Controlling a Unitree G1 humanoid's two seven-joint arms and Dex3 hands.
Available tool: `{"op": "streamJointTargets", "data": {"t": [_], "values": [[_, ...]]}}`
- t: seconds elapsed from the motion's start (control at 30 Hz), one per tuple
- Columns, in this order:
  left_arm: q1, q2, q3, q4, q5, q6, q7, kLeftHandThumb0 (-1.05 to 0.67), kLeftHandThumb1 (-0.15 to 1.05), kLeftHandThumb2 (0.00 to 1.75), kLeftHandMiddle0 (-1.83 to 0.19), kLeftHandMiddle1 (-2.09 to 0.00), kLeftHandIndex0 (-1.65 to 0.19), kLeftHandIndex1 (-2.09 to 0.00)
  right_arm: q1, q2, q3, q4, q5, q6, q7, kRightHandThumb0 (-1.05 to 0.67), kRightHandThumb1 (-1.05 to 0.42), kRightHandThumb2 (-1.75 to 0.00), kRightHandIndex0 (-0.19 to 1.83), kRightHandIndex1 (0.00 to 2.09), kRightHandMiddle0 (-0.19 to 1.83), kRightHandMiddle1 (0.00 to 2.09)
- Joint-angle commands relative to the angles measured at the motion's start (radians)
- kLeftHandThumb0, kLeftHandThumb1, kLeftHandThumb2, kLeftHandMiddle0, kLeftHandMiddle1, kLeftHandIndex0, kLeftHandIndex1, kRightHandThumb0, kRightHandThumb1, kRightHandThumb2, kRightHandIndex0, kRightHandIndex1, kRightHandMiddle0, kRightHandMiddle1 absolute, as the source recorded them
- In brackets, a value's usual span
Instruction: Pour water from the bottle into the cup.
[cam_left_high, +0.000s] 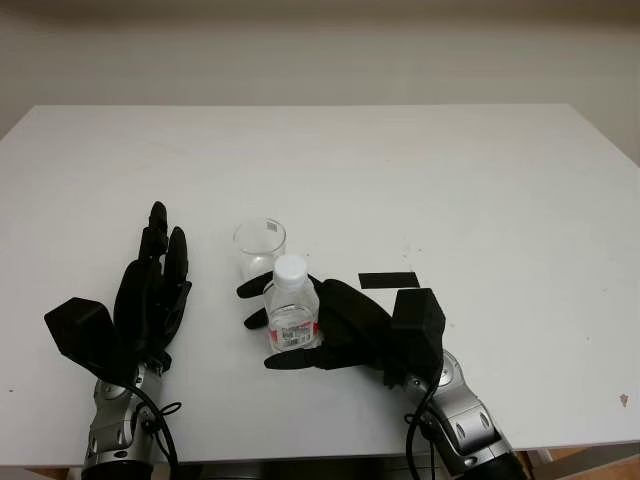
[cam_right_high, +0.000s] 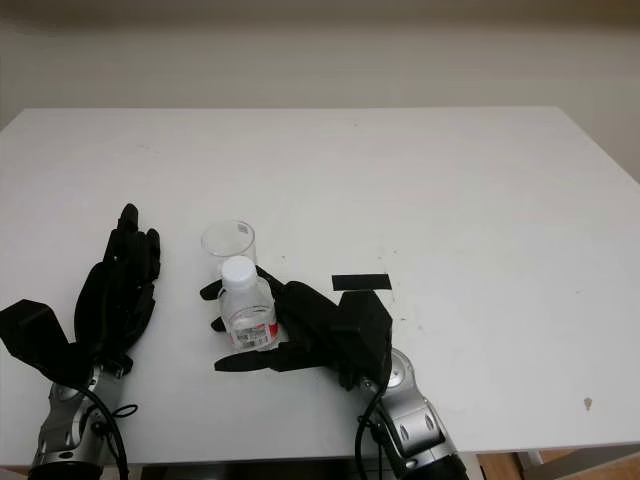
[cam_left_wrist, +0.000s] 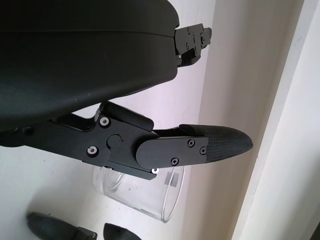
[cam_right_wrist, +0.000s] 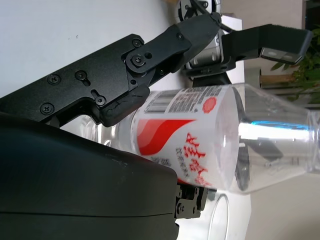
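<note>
The right hand (cam_left_high: 330, 330) is wrapping its fingers around 1 small clear plastic bottle (cam_left_high: 291, 312), white-capped and red-labelled, standing upright on the smooth white worktop (cam_left_high: 450, 180). 1 clear round cup (cam_left_high: 260, 248) is standing just beyond the bottle. The left hand (cam_left_high: 150, 290) is hovering open beside the cup. 1 black strip (cam_left_high: 388, 279) is lying past the right hand.

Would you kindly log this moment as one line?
right hand grasping capped bottle | cup upright behind | left hand open, left of cup
</note>
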Motion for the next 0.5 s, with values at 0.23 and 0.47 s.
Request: {"op": "streamJointTargets", "data": {"t": [0.23,0.47], "values": [[0.02,-0.014,-0.003,0.024,0.002,0.004,0.005,-0.76,1.05,0.43,0.16,-0.05,0.15,-0.06,0.03,0.06,0.007,0.037,-0.011,-0.089,-0.056,-0.68,-0.83,-0.06,0.31,1.89,0.11,1.72],[0.028,-0.013,-0.003,0.019,0.001,0.005,0.001,-0.76,1.05,0.44,0.16,-0.05,0.15,-0.05,0.053,0.072,0.019,0.029,-0.052,-0.105,-0.117,-0.55,-1.04,-0.19,1.48,2.09,1.02,2.09]]}}
